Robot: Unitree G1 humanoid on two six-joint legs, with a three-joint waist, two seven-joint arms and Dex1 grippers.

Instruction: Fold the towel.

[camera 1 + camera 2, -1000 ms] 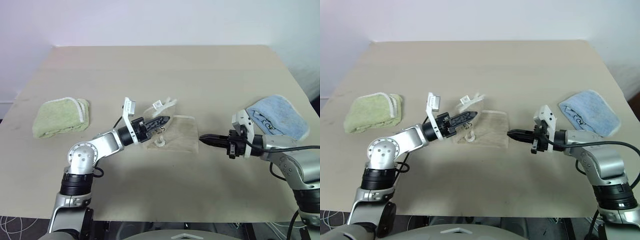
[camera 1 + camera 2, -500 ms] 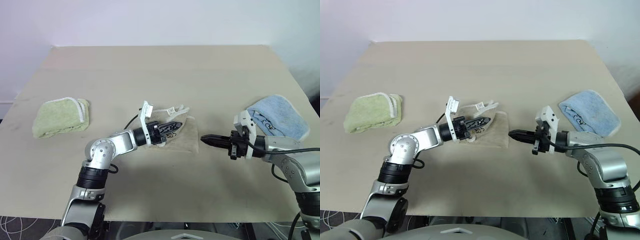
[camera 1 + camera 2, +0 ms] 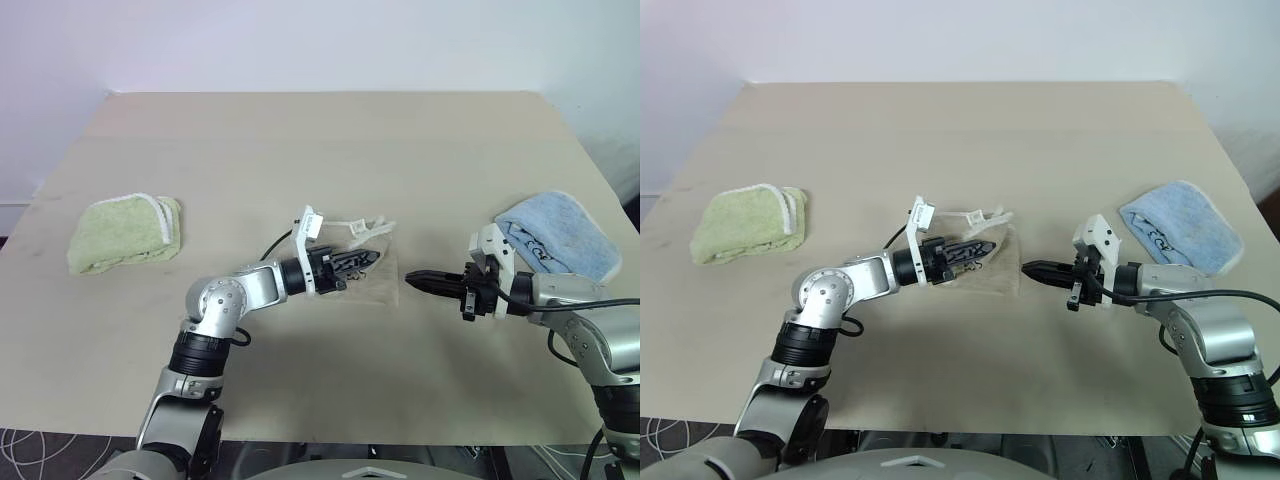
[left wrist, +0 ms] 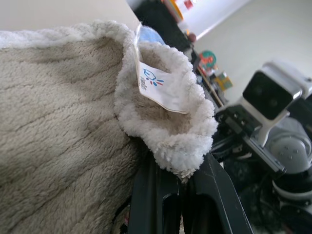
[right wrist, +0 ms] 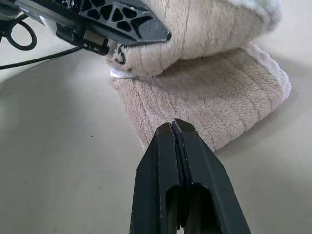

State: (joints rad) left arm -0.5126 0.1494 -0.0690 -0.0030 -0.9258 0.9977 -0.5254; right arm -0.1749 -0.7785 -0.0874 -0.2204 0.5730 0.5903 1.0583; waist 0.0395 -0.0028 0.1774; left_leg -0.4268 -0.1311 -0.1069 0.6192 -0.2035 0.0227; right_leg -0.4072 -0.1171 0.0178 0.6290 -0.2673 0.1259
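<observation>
The beige towel [image 3: 368,282] lies at the table's middle, partly doubled over. My left gripper [image 3: 374,258] reaches across it from the left, shut on its white corded edge [image 4: 168,141] and holding that edge raised above the lower layer. A small printed label [image 4: 158,87] shows on the raised edge. Just right of the towel, my right gripper [image 3: 412,279] points at it with its fingers shut and empty, tips [image 5: 173,127] a little short of the lower layer [image 5: 219,97]. The left gripper's black finger [image 5: 117,17] rests on the raised fold.
A folded light-green towel [image 3: 122,233] lies at the table's left. At the right edge, behind my right arm, sits a light-blue towel [image 3: 556,234]. The tan table [image 3: 320,140] is bare at the back and along the front.
My left gripper has carried the towel's raised edge to the right, across the lower layer and toward its right side. The right gripper has stayed where it was.
</observation>
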